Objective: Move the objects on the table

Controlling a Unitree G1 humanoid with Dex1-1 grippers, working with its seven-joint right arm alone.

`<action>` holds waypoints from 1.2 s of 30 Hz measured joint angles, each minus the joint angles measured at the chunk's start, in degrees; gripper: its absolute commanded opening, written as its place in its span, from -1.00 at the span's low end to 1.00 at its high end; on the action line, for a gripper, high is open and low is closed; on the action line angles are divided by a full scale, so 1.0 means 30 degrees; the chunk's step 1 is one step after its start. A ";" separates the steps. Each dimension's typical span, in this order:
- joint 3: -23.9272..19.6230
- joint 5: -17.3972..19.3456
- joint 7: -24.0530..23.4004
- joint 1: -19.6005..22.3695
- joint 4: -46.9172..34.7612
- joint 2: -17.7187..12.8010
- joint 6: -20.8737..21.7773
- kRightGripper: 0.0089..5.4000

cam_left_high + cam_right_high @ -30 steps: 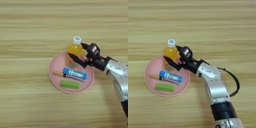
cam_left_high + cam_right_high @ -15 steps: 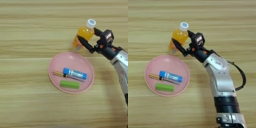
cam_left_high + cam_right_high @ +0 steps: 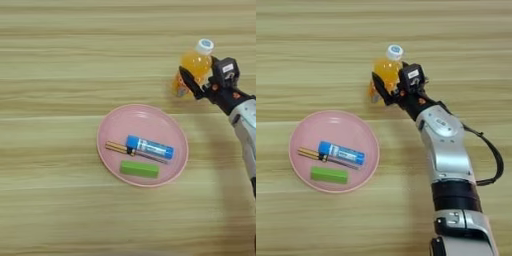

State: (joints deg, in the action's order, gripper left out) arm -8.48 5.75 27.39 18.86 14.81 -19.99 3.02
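In the left eye view, the orange-drink bottle (image 3: 194, 66) is seen at the upper right of the frame, clamped between the black fingers of the right gripper (image 3: 199, 79) and tilted (white cap uppermost), off the pink plate (image 3: 109, 131) at centre. In the right eye view, the blue tube (image 3: 341, 153), green block (image 3: 329, 175) and screwdriver (image 3: 308, 153) are shown lying on that plate at lower left, on the wooden table (image 3: 316, 55).

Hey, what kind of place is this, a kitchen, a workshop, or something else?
Most likely a robot test bench, not a kitchen. A bare wooden table fills the view, holding only a pink plate with a blue tube, green block and screwdriver, while the right gripper grips an orange-drink bottle.
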 measured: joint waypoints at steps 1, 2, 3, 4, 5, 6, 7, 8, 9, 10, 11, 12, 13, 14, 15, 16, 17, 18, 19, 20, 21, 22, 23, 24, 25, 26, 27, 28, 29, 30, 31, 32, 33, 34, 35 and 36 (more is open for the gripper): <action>0.0001 -0.0079 -0.0124 0.0070 0.0271 -0.0017 0.0020 0.31; 0.0000 -0.0146 -0.0203 0.0078 0.0387 -0.0025 0.0024 0.31; 0.0001 -0.0356 -0.0277 0.0139 0.0737 -0.0049 0.0033 0.31; 0.0003 -0.0392 -0.0287 0.0151 0.0918 -0.0064 0.0044 0.31; 0.0003 -0.0444 -0.0303 0.0167 0.1103 -0.0075 0.0043 0.31; 0.0005 -0.0636 -0.0314 0.0171 0.1432 -0.0087 0.0050 0.31; 0.0005 -0.0663 -0.0316 0.0174 0.1509 -0.0089 0.0057 0.31; 0.0006 -0.0695 -0.0318 0.0195 0.1621 -0.0092 0.0070 0.31; 0.0009 -0.0752 -0.0319 0.0233 0.1840 -0.0092 0.0108 0.31; 0.0013 -0.0775 -0.0319 0.0246 0.1946 -0.0092 0.0130 0.31; 0.0027 -0.0914 -0.0324 0.0263 0.2141 -0.0093 0.0266 0.31; 0.0033 -0.0953 -0.0324 0.0263 0.2197 -0.0093 0.0317 0.31; 0.0042 -0.1054 -0.0325 0.0263 0.2251 -0.0093 0.0396 0.31; 0.0084 -0.1157 -0.0325 0.0271 0.2432 -0.0093 0.0495 0.31; 0.0114 -0.1182 -0.0324 0.0271 0.2523 -0.0092 0.0504 0.31; 0.0139 -0.1220 -0.0323 0.0272 0.2566 -0.0092 0.0515 0.31; 0.0146 -0.1246 -0.0323 0.0272 0.2567 -0.0092 0.0538 0.31; 0.0151 -0.1260 -0.0323 0.0272 0.2572 -0.0091 0.0551 0.31; 0.0158 -0.1295 -0.0322 0.0274 0.2641 -0.0091 0.0685 0.31; 0.0161 -0.1301 -0.0321 0.0276 0.2674 -0.0091 0.0746 0.31; 0.0168 -0.1305 -0.0320 0.0279 0.2698 -0.0091 0.0773 0.31; 0.0174 -0.1308 -0.0317 0.0289 0.2716 -0.0091 0.0787 0.45; 0.0178 -0.1311 -0.0314 0.0315 0.2755 -0.0091 0.0801 0.49; 0.0179 -0.1314 -0.0314 0.0332 0.2779 -0.0091 0.0806 0.55; 0.0171 -0.1310 -0.0317 0.0472 0.2790 -0.0093 0.0940 0.57; 0.0171 -0.1309 -0.0317 0.0559 0.2789 -0.0093 0.0974 0.62; 0.0171 -0.1309 -0.0317 0.0738 0.2789 -0.0093 0.1065 0.66; 0.0170 -0.1308 -0.0317 0.0799 0.2788 -0.0093 0.1118 0.72; 0.0170 -0.1307 -0.0317 0.0875 0.2782 -0.0093 0.1246 0.78; 0.0168 -0.1308 -0.0317 0.0874 0.2783 -0.0093 0.1247 0.82; 0.0168 -0.1306 -0.0318 0.0874 0.2783 -0.0093 0.1252 0.89; 0.0166 -0.1306 -0.0321 0.0874 0.2783 -0.0093 0.1255 0.94; 0.0154 -0.1302 -0.0331 0.0874 0.2783 -0.0093 0.1271 0.97; 0.0142 -0.1301 -0.0339 0.0874 0.2783 -0.0092 0.1277 0.99; 0.0124 -0.1299 -0.0366 0.0874 0.2782 -0.0093 0.1295 0.99; 0.0105 -0.1297 -0.0436 0.0875 0.2782 -0.0093 0.1312 0.99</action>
State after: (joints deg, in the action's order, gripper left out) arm -8.17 1.86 26.08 21.48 23.16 -20.26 6.96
